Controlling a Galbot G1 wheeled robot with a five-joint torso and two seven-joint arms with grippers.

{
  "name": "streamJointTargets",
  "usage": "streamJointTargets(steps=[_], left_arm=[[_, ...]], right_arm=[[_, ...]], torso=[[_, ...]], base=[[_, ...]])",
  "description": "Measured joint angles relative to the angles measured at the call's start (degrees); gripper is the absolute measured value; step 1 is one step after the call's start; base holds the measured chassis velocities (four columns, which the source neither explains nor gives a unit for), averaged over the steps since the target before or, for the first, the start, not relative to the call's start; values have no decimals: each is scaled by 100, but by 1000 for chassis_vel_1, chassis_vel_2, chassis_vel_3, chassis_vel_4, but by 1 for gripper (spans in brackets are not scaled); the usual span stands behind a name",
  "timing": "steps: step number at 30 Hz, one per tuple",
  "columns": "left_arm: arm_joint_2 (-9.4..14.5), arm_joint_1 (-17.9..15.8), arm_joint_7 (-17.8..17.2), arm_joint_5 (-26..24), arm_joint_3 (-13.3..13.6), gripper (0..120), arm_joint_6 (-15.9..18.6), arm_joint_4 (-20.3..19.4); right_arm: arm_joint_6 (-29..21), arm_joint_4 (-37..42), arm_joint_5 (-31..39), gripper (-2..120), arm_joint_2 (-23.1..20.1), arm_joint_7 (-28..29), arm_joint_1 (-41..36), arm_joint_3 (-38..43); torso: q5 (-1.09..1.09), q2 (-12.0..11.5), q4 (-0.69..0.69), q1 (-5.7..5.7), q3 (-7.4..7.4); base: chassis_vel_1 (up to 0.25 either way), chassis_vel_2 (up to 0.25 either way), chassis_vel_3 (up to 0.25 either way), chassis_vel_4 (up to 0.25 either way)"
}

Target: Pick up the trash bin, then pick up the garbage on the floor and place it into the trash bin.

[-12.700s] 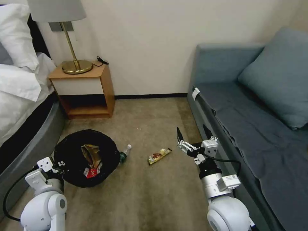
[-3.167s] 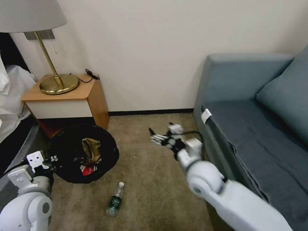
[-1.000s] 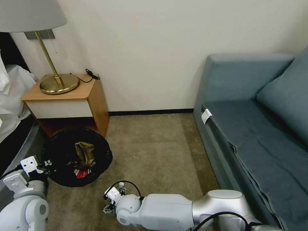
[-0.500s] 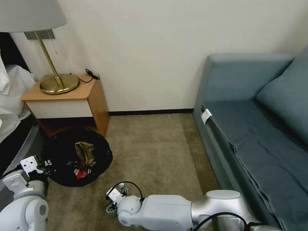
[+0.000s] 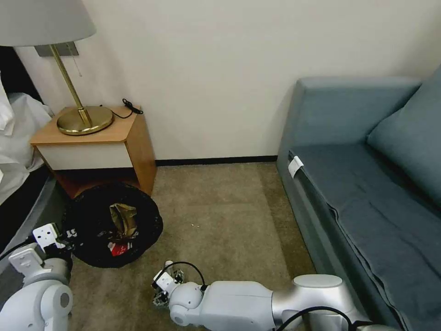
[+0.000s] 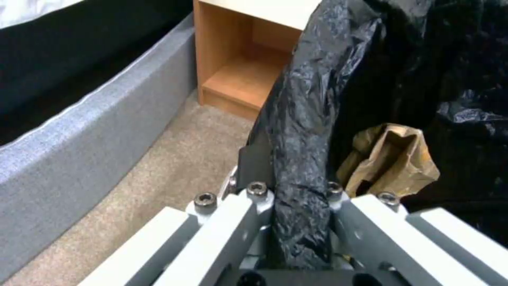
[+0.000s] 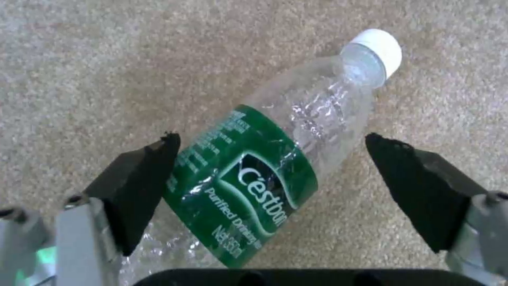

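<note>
**Right gripper astride the bottle on the carpet**

The clear plastic bottle with a green label and white cap (image 7: pixel 275 159) lies on the beige carpet (image 5: pixel 220 220), between the spread black fingers of the right gripper (image 7: pixel 270 174). The left gripper (image 6: pixel 296 222) clamps the rim of the black-bagged round trash bin (image 5: pixel 112 223), beside the wooden nightstand (image 5: pixel 98 147).

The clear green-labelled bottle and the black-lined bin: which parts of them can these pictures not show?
- Clear green-labelled bottle: right wrist view, base hidden by open right gripper.
- Round black-lined trash bin: white wall hidden by bag; left gripper clamps its rim.
- Red-and-white packet: head view, print too small.
</note>
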Motion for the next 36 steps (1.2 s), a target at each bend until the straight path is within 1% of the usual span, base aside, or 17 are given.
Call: streamJointTargets(steps=[2,3,7,11,17,21,22,26,27,32,33,36], left_arm=[[0,8,5,1,1,3,-4,-1],[0,8,5,1,1,3,-4,-1],[4,24,10,3,-2,3,-7,-39],[3,41,13,2,-5,3,-15,-74],[2,50,17,2,-7,3,-31,-80],[1,52,19,1,-2,3,-36,-91],[1,52,19,1,-2,3,-36,-91],[0,55,26,3,11,3,-40,-96],[0,55,26,3,11,3,-40,-96],[-1,59,35,12,16,3,-45,-96],[-1,59,35,12,16,3,-45,-96],[9,60,39,9,19,3,-45,-96]], right_arm=[[3,-15,-10,86,-4,-10,0,-4],[3,-15,-10,86,-4,-10,0,-4],[15,-42,-32,65,-48,-19,0,-35],[47,-59,-58,62,-90,-23,-6,-61],[77,-73,-95,61,-141,-71,-15,-88],[92,-54,-117,48,-206,-108,-16,-111],[92,-54,-117,48,-206,-108,-16,-111],[107,-12,-149,29,-273,-147,-3,-133],[107,-12,-149,29,-273,-147,-3,-133],[147,141,-175,18,-419,-159,73,-87],[147,141,-175,18,-419,-159,73,-87],[146,478,-128,16,-642,-102,247,-6]], torso=[[0,0,0,0,0],[0,0,0,0,0],[0,0,0,0,0],[0,0,0,0,0],[0,0,0,0,0],[1,0,0,0,0],[1,0,0,0,0],[2,0,0,0,0],[2,0,0,0,0],[-1,0,0,0,0],[-1,0,0,0,0],[0,0,0,0,0]], base=[[0,0,0,0],[0,0,0,0],[0,0,0,0],[0,0,0,0],[0,0,0,0],[0,0,0,0],[0,0,0,0],[0,0,0,0],[0,0,0,0],[0,0,0,0],[0,0,0,0],[0,0,0,0]])
